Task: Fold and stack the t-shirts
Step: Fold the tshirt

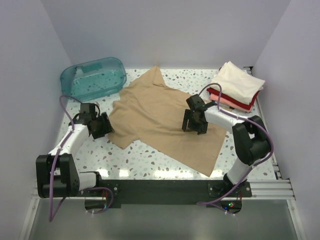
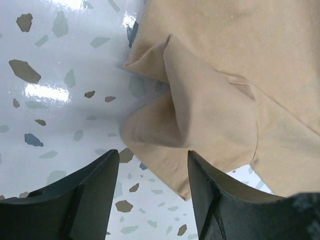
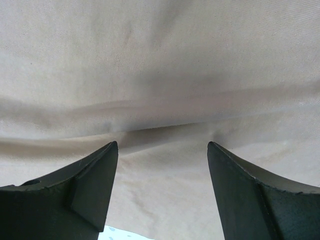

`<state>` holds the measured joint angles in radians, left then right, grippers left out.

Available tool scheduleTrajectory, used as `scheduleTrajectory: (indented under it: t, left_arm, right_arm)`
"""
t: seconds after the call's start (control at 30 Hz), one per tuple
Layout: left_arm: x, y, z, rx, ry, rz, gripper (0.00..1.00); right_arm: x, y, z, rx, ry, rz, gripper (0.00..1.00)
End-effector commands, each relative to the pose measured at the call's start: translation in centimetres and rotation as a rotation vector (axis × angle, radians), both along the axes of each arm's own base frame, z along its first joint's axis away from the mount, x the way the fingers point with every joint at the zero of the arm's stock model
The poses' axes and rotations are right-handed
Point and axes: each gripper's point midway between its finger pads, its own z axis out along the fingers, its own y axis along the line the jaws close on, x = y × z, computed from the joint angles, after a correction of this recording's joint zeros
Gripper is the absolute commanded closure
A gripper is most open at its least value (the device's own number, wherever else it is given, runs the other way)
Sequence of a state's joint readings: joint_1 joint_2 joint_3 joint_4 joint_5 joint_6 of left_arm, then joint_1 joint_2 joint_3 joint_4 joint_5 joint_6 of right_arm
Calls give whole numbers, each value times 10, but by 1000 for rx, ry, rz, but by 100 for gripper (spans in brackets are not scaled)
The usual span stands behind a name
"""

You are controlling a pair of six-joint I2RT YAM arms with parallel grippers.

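The tan t-shirt [image 1: 165, 120] is the big one here. It's soft matte cotton, spread out mostly flat and a bit skewed on the glossy white speckled worktop [image 1: 145, 157], with a few shallow creases.

The right end effector [image 1: 194, 121] hangs directly over the shirt's right half with its jaws wide and nothing pinched. Its wrist cam is basically all tan cloth, with one long low ridge running across just past the fingertips.

The left end effector [image 1: 100, 125] is at the shirt's left sleeve [image 2: 170, 115], jaws apart and empty. The sleeve is bunched into a soft rounded fold just ahead of the tips, with bare worktop to the left of it.

Past the right end effector, off to its right, there's a folded stack with the cream-white shirt [image 1: 240, 82] on top and the red shirt [image 1: 216, 92] and pink shirt [image 1: 232, 101] under it. Beyond the left one is a translucent teal plastic tub [image 1: 92, 77] with rounded corners, just beside the tan shirt's edge.

Both arms are bent at the elbow and reach inward with their wrists tipped down.
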<state>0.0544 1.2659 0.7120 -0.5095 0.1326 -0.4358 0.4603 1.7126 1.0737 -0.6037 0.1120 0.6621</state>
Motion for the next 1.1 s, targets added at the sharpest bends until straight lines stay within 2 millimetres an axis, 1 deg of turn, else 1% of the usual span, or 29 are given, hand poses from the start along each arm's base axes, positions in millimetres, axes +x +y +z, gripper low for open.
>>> scheduleTrajectory:
  t: [0.0,0.13,0.27,0.37,0.4,0.47,0.5,0.53,0.57,0.6,0.63,0.67,0.7,0.73,0.77,0.8,0.83,0.87,0.93,0.97,1.0,1.07]
  left_arm:
    - [15,4,-2,4,-55,25,38]
    - [24,-3,-13,-32,-53,-5,39]
    - [32,-15,-13,-90,-82,-44,42]
    - [40,-25,-7,-144,-114,-59,61]
    - [42,-26,-5,-152,-118,-61,78]
    - [44,-30,-2,-156,-113,-64,95]
    - [47,-32,4,-152,-110,-66,100]
    - [49,-36,7,-134,-111,-82,100]
    - [59,-42,18,-123,-133,-97,100]
    - [60,-46,22,-114,-123,-107,100]
    - [60,-58,19,-97,-104,-140,100]
    - [71,-66,29,-95,-123,-160,100]
    - [70,-73,28,-90,-98,-180,100]
    - [68,-88,17,-79,-54,-230,100]
    - [73,-97,22,-73,-46,-254,100]
    - [69,-110,7,-63,10,-301,100]
    - [70,-116,4,-48,25,-328,99]
    - [74,-123,7,-44,33,-352,97]
    - [71,-140,1,-34,55,-407,88]
    - [75,-146,7,-37,36,-419,83]
    - [77,-153,14,-45,13,-431,71]
    - [81,-158,27,-68,-22,-427,60]
  right_arm:
    - [4,8,17,45,-59,9,25]
    - [1,7,16,41,-50,14,25]
    - [-2,4,19,36,-61,10,25]
    - [-5,0,18,29,-58,7,25]
    - [-7,0,18,27,-54,5,25]
    - [-7,-2,19,23,-61,0,25]
    - [-8,-3,19,21,-61,-1,25]
    - [-9,-4,20,18,-61,-2,25]
    - [-9,-5,22,16,-69,-4,25]
    - [-11,-6,22,14,-65,-9,25]
    - [-12,-7,22,11,-68,-10,25]
    - [-13,-9,24,9,-73,-12,25]
    - [-15,-11,24,5,-70,-17,25]
    - [-16,-12,24,2,-72,-20,25]
    - [-20,-14,23,-4,-67,-21,25]
    - [-21,-16,24,-5,-68,-28,25]
    - [-23,-17,24,-9,-63,-28,25]
    - [-24,-18,24,-10,-62,-31,25]
    - [-27,-19,24,-16,-57,-32,24]
    - [-27,-19,24,-16,-57,-36,24]
    - [-27,-20,23,-17,-55,-38,24]
    - [-26,-19,24,-15,-59,-39,24]
